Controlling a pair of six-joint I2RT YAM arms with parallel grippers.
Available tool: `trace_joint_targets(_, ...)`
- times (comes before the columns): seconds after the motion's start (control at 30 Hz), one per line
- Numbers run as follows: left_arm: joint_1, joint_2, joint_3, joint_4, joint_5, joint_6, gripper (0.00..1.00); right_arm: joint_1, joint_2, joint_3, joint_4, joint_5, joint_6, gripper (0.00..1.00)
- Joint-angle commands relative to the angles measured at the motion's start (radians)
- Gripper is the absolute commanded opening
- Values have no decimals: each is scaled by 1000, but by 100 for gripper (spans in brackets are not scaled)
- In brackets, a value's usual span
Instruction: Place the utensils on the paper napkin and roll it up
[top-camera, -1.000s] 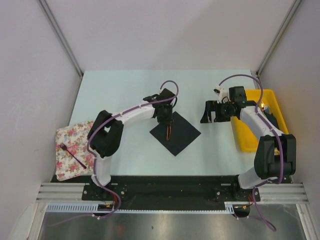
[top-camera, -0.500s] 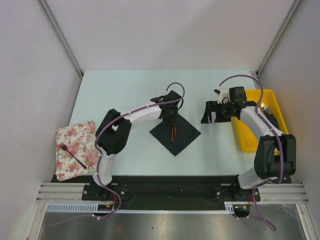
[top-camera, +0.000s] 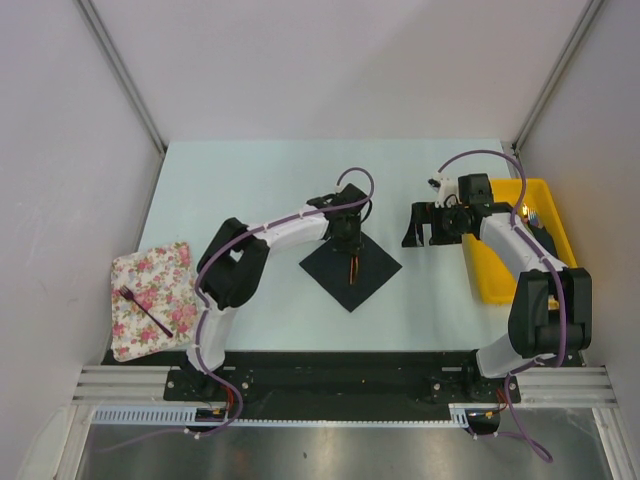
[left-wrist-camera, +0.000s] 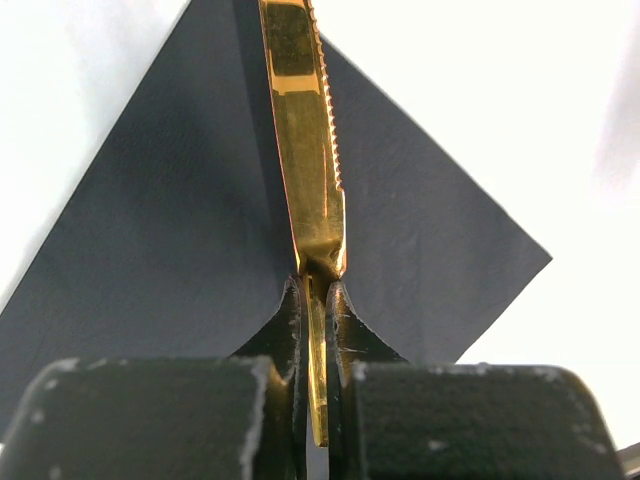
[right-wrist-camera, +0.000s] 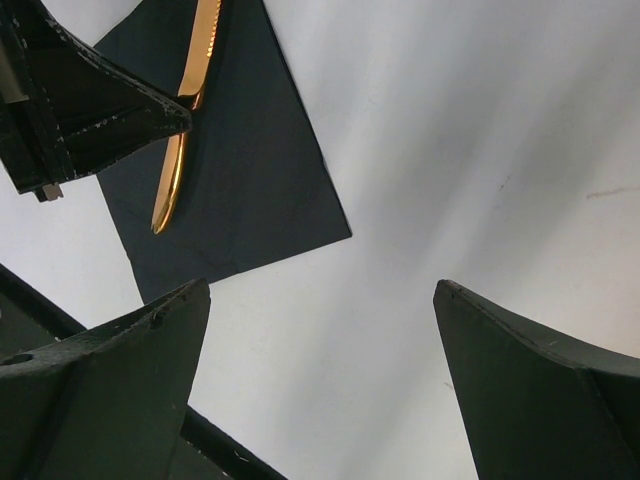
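The black paper napkin (top-camera: 368, 272) lies flat as a diamond at mid-table; it also shows in the left wrist view (left-wrist-camera: 150, 230) and the right wrist view (right-wrist-camera: 250, 170). My left gripper (top-camera: 346, 240) is over its far corner, shut on the handle of a slender gold serrated knife (left-wrist-camera: 305, 150). The blade points away from me along the napkin's middle (top-camera: 350, 266), and I cannot tell whether it touches. My right gripper (top-camera: 420, 232) is open and empty, over bare table right of the napkin (right-wrist-camera: 320, 300). From there I see the knife (right-wrist-camera: 185, 120) and the left fingers (right-wrist-camera: 90, 110).
A floral pink-white cloth (top-camera: 135, 280) lies at the near left with a dark purple fork (top-camera: 146, 312) on it. A yellow bin (top-camera: 500, 270) stands at the right edge, under the right arm. Grey walls enclose the table.
My left gripper has moved a little to the right with the knife, from the napkin's left part to over its middle. The right arm has not moved.
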Motion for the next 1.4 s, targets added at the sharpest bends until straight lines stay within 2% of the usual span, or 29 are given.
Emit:
trace_joint_targets(0.0, -5, 16, 64, 29, 9, -21, 0, -4, 9, -1, 26, -3, 6, 100)
trace_joint_targets(0.37, -5, 59, 70, 38, 20, -38, 1, -7, 11, -1, 26, -5, 6, 100)
trace_joint_targets(0.53, -5, 71, 66, 33, 23, -41, 8, -5, 12, 2, 26, -5, 6, 100)
trace_joint_targets(0.63, -3, 68, 67, 30, 21, -35, 17, -5, 15, 5, 24, -6, 8, 100)
trace_joint_targets(0.9, 6, 21, 87, 19, 1, 0, 29, -5, 20, 16, 16, -12, 8, 100)
trace_joint_targets(0.97, 6, 5, 100, 12, -16, 22, 35, -5, 19, 22, 15, -17, 11, 100)
trace_joint_targets(1.1, 16, -65, 133, -11, -51, 60, 38, -5, 14, 39, 4, -20, 11, 100)
trace_joint_targets(1.23, 55, -177, 118, -39, -86, 146, 47, -4, -3, 43, 3, -26, 13, 100)
trace_joint_targets(1.37, 168, -355, -36, -22, -22, 195, 54, -5, -26, 47, 0, -29, 13, 100)
